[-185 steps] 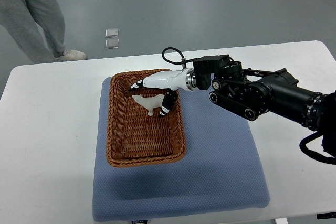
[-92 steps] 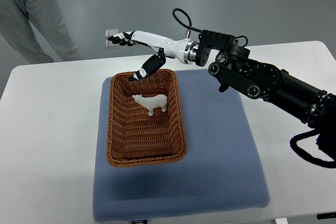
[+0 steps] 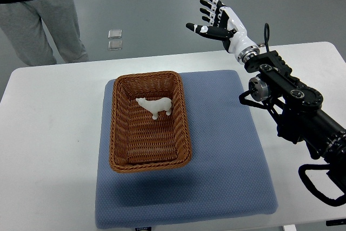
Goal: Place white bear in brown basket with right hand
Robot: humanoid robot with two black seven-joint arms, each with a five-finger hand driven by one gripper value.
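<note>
White bear in the basket, our right hand empty above the table's far edge

We see the white bear standing upright inside the brown basket, toward its far half, with nothing touching it. The basket sits on a blue mat laid over the white table. Our right hand is raised well apart from the basket, beyond the mat's far right corner, fingers spread and holding nothing. A person in grey trousers stands on the floor past the table's far left corner
</note>
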